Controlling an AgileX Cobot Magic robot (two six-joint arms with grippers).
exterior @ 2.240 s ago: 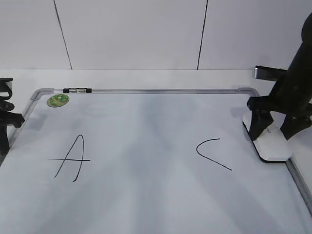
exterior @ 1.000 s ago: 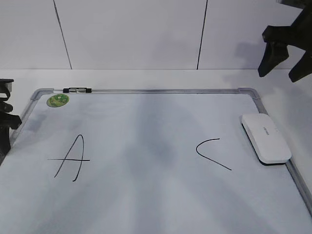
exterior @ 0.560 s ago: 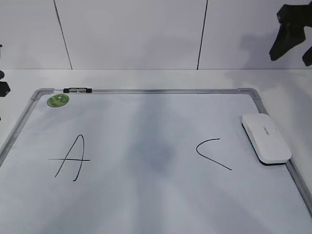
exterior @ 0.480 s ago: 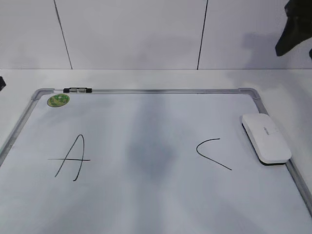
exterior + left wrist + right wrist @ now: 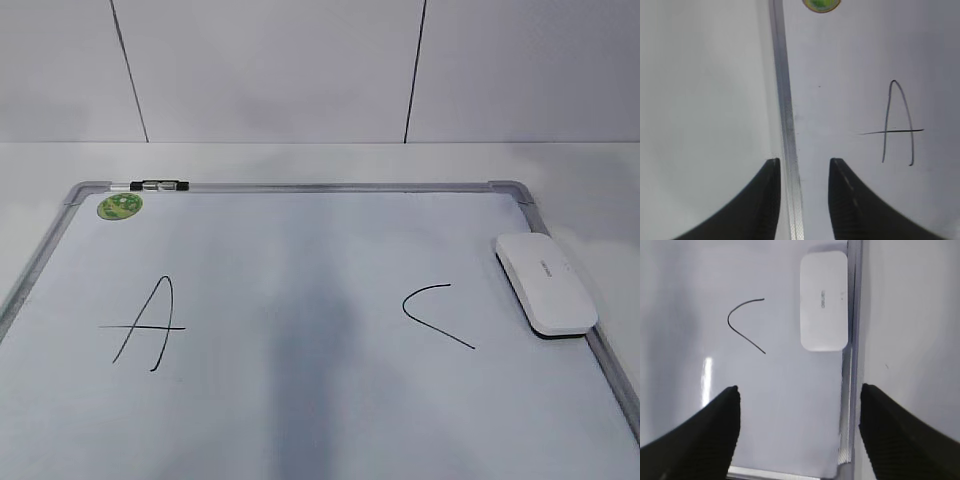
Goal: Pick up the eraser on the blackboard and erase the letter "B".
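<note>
The white eraser (image 5: pixel 545 283) lies flat at the right edge of the blackboard (image 5: pixel 300 187), partly over its frame, and also shows in the right wrist view (image 5: pixel 823 300). No letter "B" shows. The board between the black "A" (image 5: pixel 147 325) and the black "C" (image 5: pixel 435 315) is blank with a faint grey smear. Neither arm is in the exterior view. My left gripper (image 5: pixel 802 162) is open and empty, high above the board's left frame (image 5: pixel 785 100). My right gripper (image 5: pixel 799 389) is wide open and empty, high above the board's near right corner, well short of the eraser.
A small black-and-silver marker (image 5: pixel 160 185) lies on the board's top frame beside the round green sticker (image 5: pixel 119 206). White table surrounds the board, and a white panelled wall stands behind it.
My right gripper let go of the eraser, rose away up and right, and left the exterior view. The left arm also drew out of that view. The eraser stayed in place.
</note>
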